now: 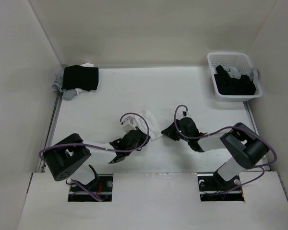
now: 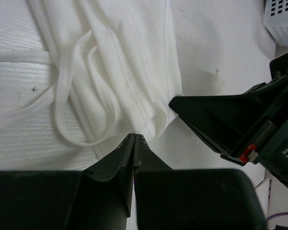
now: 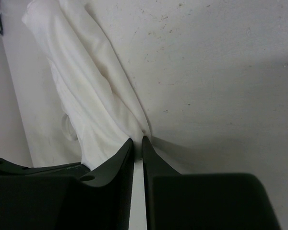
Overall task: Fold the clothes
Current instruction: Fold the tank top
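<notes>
Near the table (image 1: 129, 93) centre, I see my left gripper (image 2: 135, 137) pinched tight on the clothes (image 2: 129, 62) at their 7 o'clock hem, my right gripper (image 3: 138, 141) clamping their 4 o'clock corner, its label (image 2: 286, 154) unreadable.

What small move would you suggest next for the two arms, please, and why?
Probably open both grippers together, leaving the pinched edge on the table. The left fingers are shut on the hem of the white garment and the right fingers pinch its edge too, so both must open to let it go.
</notes>
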Motion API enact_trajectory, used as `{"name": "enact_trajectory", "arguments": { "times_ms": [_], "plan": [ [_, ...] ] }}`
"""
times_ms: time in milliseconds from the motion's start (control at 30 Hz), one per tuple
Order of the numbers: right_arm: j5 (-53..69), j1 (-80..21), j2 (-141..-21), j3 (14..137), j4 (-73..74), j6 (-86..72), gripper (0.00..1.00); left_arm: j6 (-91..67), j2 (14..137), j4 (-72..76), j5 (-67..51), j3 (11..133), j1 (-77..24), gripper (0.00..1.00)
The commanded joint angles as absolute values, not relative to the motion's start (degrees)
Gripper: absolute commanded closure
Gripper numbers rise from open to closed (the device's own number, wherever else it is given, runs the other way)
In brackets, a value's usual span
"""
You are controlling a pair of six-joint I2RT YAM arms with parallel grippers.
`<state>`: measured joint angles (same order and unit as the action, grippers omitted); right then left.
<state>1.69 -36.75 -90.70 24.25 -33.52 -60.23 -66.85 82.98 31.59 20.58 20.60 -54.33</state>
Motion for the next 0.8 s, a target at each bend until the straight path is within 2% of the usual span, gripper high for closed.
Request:
{"name": "enact_trajectory", "arguments": {
  "times_ms": [0, 100, 200, 300, 500, 567, 667, 767],
  "plan": [
    [1.0, -36.2, -89.5, 22.9, -35.5, -59.7, 0.86, -68.7, 81.1, 33.8, 21.6, 18.5, -53.4, 1.00],
    [1.1, -36.4, -89.4, 22.8, -35.5, -59.7, 0.82, -69.3, 82.1, 34.6, 20.7, 17.9, -53.0, 0.95],
    [1.5, -36.4, -88.3, 22.7, -35.1, -59.5, 0.64, -68.6, 81.3, 36.0, 19.8, 17.6, -53.0, 0.84],
    [1.0, -36.8, -84.7, 22.2, -33.1, -58.7, 0.54, -66.8, 76.0, 34.2, 20.7, 15.9, -53.5, 0.83],
    [-1.0, -37.0, -75.7, 22.3, -24.5, -55.0, 0.52, -62.3, 66.2, 25.3, 24.5, 18.6, -54.8, 0.83],
    [-3.0, -37.4, -72.1, 22.8, -21.2, -53.5, 0.57, -58.6, 64.3, 23.6, 25.6, 20.6, -54.3, 0.83],
    [-4.6, -38.4, -68.4, 25.5, -18.3, -48.4, 0.77, -54.2, 61.8, 22.8, 26.2, 22.1, -50.4, 0.79],
    [-2.6, -39.5, -71.8, 31.3, -17.8, -44.7, 0.89, -52.7, 63.8, 24.7, 24.2, 25.2, -45.4, 0.76]
  ]
}}
